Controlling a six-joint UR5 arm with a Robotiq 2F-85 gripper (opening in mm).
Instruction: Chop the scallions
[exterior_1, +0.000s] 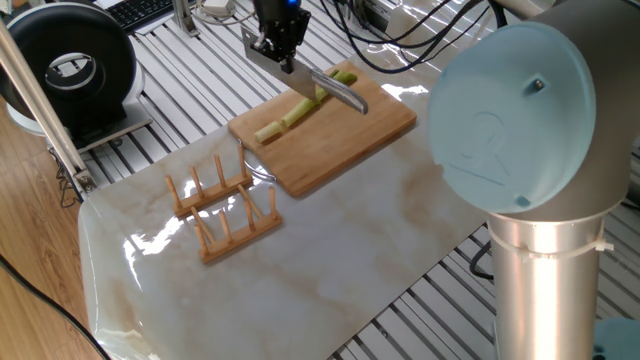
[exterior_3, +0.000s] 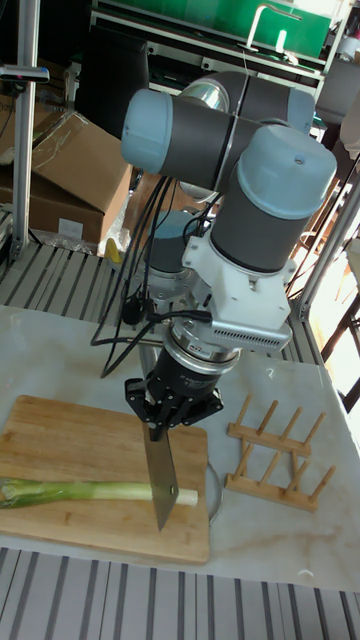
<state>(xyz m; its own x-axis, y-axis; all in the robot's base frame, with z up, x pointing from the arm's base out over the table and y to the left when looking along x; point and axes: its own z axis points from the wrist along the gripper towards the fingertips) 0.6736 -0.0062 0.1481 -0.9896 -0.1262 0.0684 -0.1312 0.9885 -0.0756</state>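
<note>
- Marble-patterned surface (exterior_1: 300, 270) fills my fixed view, a wooden rack (exterior_1: 222, 208) nearest.
- Beyond it, the scallions (exterior_3: 85, 491) lie lengthwise on the cutting board (exterior_1: 345, 140).
- My end effector (exterior_3: 165, 418), clamped on the knife (exterior_3: 160, 475), holds the blade across the stalk's whitish end.

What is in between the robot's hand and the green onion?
The knife. The hand grips it from above, and the blade is held roughly level above the scallion on the cutting board. The tall fixed view shows it best.
</note>
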